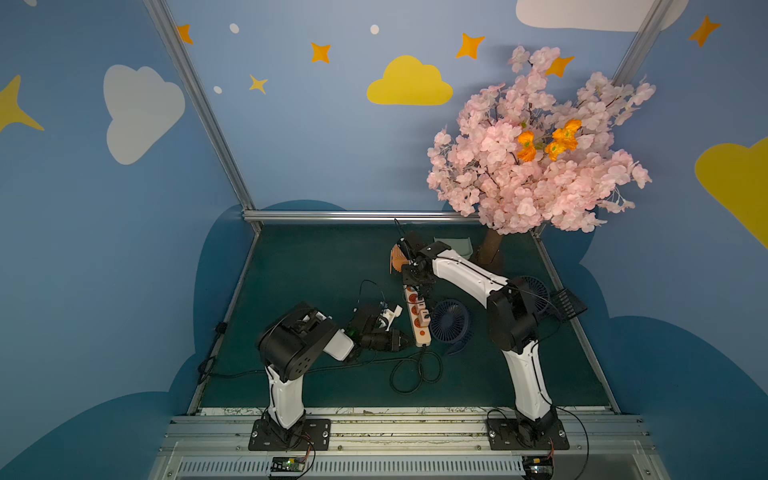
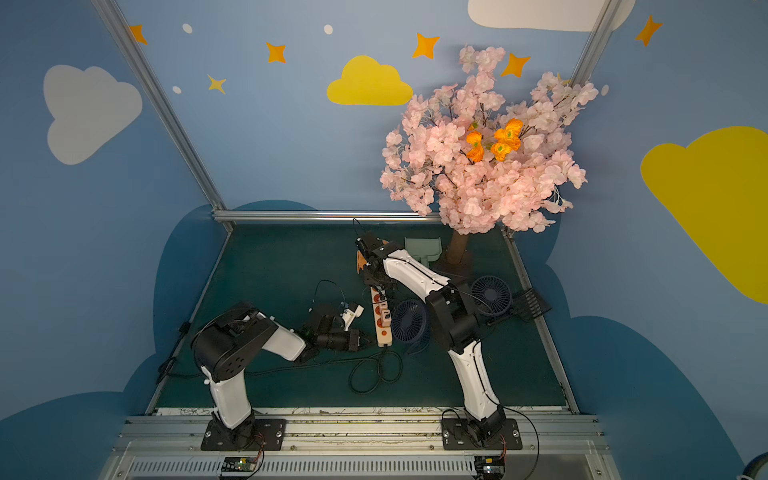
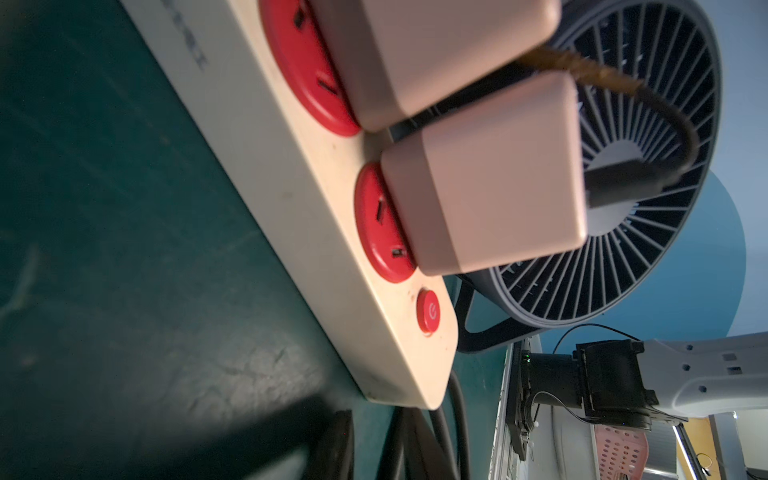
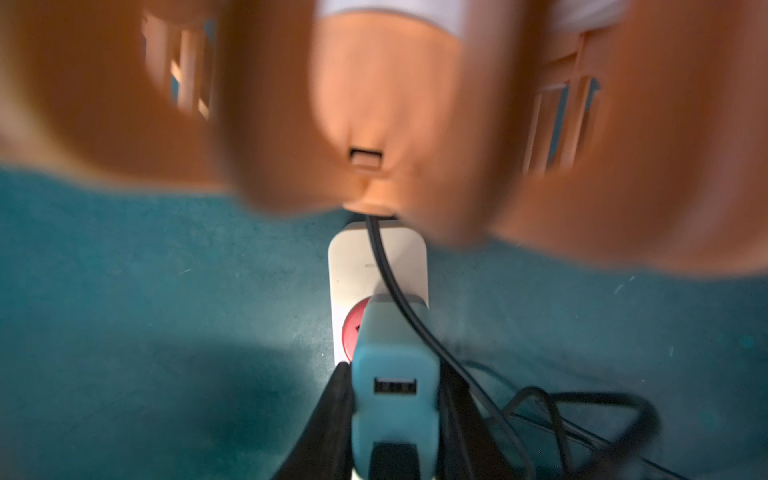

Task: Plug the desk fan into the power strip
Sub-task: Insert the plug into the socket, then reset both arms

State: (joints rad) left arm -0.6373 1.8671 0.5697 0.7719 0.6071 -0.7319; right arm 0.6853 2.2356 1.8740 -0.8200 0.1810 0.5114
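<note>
On the green mat (image 1: 316,270), near its middle: the power strip (image 1: 417,325) (image 2: 382,328), long axis pointing away from the arm bases, red button (image 3: 428,311) at the near end, black cord (image 1: 415,370) in loose coils just in front.

At the far end: the right gripper (image 1: 417,287), clamped on a teal plug adapter (image 4: 395,374), with black fingers (image 4: 332,403) pressed to either side of it in the right wrist view. Adapter over the last red socket (image 4: 353,328); depth of seating impossible to tell.

At the near end: the left gripper (image 1: 409,341), tips at the strip's edge by the button. Whether apart or gripping, impossible to tell.

Seated in 2 nearer sockets: 2 pinkish adapters (image 3: 490,208), a dark cable leaving 1 of them.

Crowding the strip:
- Dark blue fan (image 1: 450,322) just beside it on the right arm's side.
- Second dark blue fan (image 1: 538,291) farther back, partly hidden behind the right arm's elbow.
- Blurred orange thing (image 4: 374,104) just behind the right gripper, filling much of the right wrist view, with a thin black cable (image 4: 384,266) running from it across the strip's end and past the adapter.

Farther off: pale green scoop (image 1: 455,245), pink blossom tree (image 1: 536,145) at the far right corner, and a black comb-like piece (image 1: 567,303) at the mat's right edge.
</note>
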